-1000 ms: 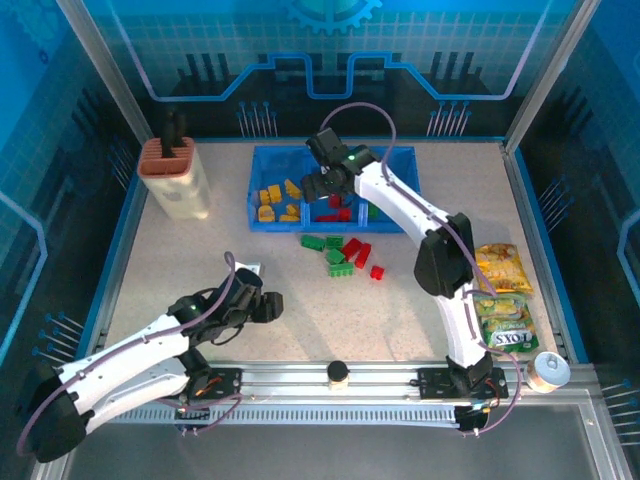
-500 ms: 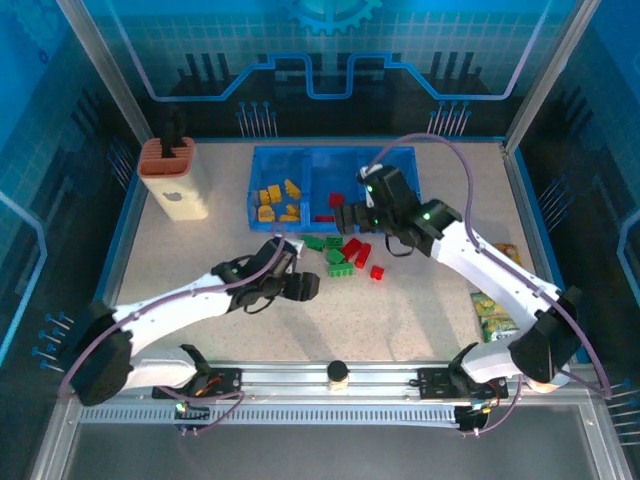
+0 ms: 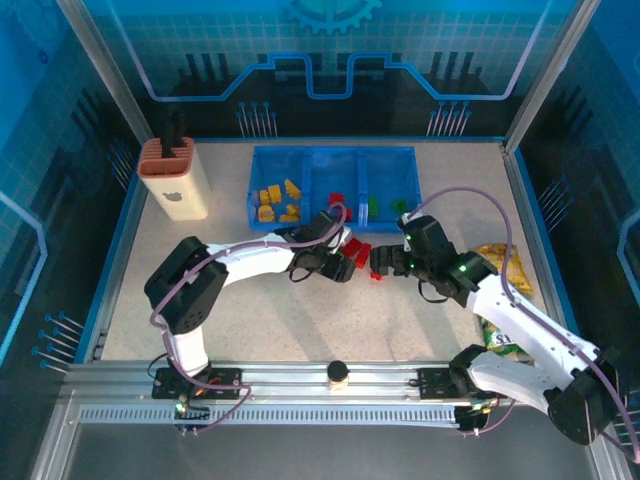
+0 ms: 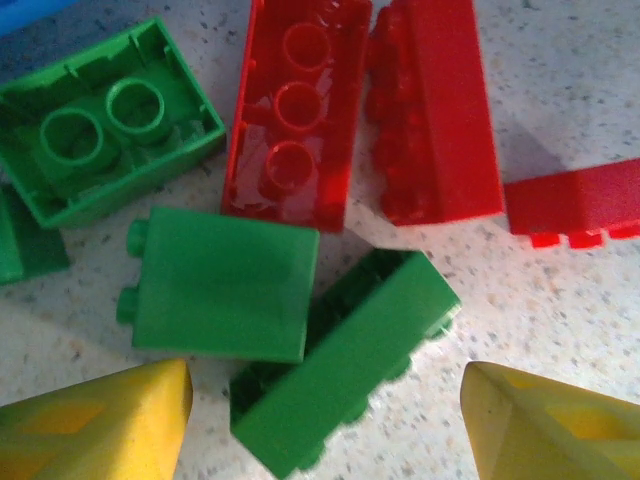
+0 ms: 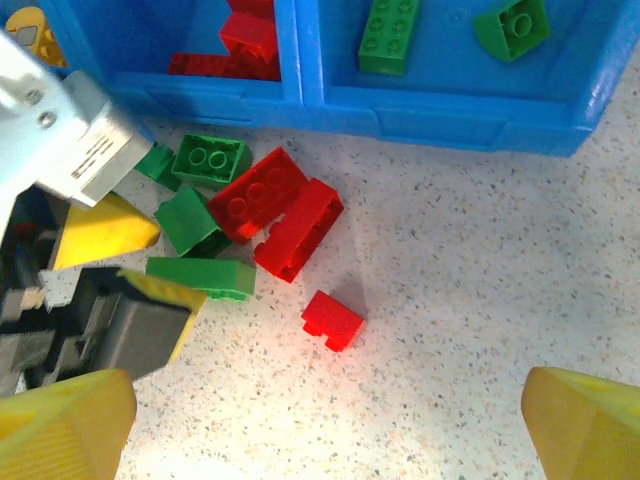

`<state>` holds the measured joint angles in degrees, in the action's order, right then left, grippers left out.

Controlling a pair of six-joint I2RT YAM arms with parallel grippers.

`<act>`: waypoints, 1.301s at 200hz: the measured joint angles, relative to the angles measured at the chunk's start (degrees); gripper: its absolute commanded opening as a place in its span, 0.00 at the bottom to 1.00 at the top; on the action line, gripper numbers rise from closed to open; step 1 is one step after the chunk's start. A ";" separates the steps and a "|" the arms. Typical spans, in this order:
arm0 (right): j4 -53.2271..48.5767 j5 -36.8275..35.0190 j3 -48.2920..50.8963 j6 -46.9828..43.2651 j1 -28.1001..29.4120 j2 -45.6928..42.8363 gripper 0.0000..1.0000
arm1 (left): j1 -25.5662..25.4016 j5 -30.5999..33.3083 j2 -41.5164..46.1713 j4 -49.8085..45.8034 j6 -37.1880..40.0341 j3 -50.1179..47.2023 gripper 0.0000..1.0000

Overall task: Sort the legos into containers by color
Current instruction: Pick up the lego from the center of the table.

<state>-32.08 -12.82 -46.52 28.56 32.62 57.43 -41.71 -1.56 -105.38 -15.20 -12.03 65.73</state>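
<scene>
Left tool (image 4: 320,428): tips apart, gripping nothing, low over loose green and red legos (image 4: 220,285) on desk (image 3: 300,310), just before tray (image 5: 440,112). Right tool (image 5: 330,432): wide apart, empty. Tray compartments: yellow left, red middle, green right.

Left tool (image 3: 337,263) reached loose legos (image 3: 357,250); right tool (image 3: 381,262) withdrew from tray (image 3: 300,151).

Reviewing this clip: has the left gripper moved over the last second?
Yes. The left gripper has travelled forward and rightward, closing on the blue tray, and now hangs over the loose legos lying just in front of it.
</scene>
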 measured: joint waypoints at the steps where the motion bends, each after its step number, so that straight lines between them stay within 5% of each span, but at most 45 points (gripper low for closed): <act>1: 0.00 0.02 0.09 0.00 -0.04 -0.11 1.00 | 0.00 0.00 -0.07 -0.04 0.07 0.09 0.72; 149: 0.24 1.49 7.06 3.21 -2.32 -6.34 1.00 | -5.70 0.26 -3.32 -4.13 1.68 3.52 0.56; 214: -0.09 1.31 7.96 4.09 -2.32 -9.14 1.00 | -5.66 1.99 -3.93 -5.31 1.68 3.23 0.23; 260: -2.01 0.83 7.98 4.17 -3.17 -13.60 1.00 | -5.66 2.34 -3.63 -6.99 1.49 4.94 0.19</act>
<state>-34.09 -11.99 -38.54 32.73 29.45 43.83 -47.37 0.78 -109.01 -22.20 -10.55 70.67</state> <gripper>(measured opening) 0.996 0.246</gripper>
